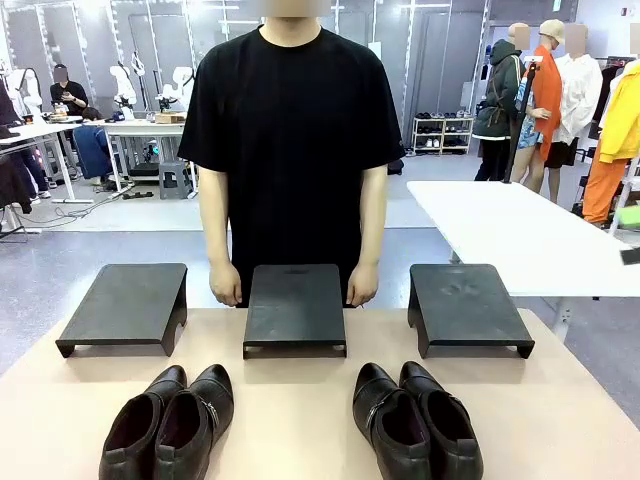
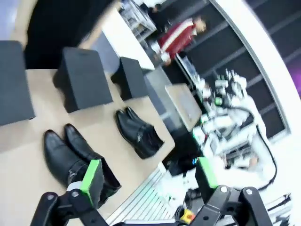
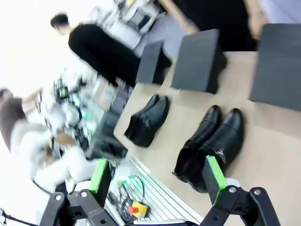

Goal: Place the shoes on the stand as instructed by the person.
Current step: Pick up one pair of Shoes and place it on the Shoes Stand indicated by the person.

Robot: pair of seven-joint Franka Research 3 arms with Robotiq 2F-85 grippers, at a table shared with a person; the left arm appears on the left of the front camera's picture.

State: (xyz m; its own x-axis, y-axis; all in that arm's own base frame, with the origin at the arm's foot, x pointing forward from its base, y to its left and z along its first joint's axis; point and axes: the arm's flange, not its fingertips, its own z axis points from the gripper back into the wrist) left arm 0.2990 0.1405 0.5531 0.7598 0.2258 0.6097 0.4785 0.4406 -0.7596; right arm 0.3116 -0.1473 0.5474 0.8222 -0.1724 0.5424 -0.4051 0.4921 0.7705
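Two pairs of glossy black shoes rest on the tan table near its front edge: the left pair (image 1: 170, 425) and the right pair (image 1: 415, 420). Behind them stand three black stands, left (image 1: 125, 305), middle (image 1: 295, 308) and right (image 1: 465, 305), all bare. The person (image 1: 292, 130) in a black T-shirt stands behind the middle stand, hands (image 1: 226, 285) hanging at the far edge. My left gripper (image 2: 149, 177) is open, high above the table's front, beside the left pair (image 2: 75, 157). My right gripper (image 3: 157, 176) is open too, high up beside the right pair (image 3: 211, 143).
A white table (image 1: 520, 230) stands at the back right, and clothed mannequins stand beyond it. In the left wrist view the far pair (image 2: 138, 133) and the stands (image 2: 82, 77) show. Cables and equipment (image 3: 127, 197) lie below the table's front edge.
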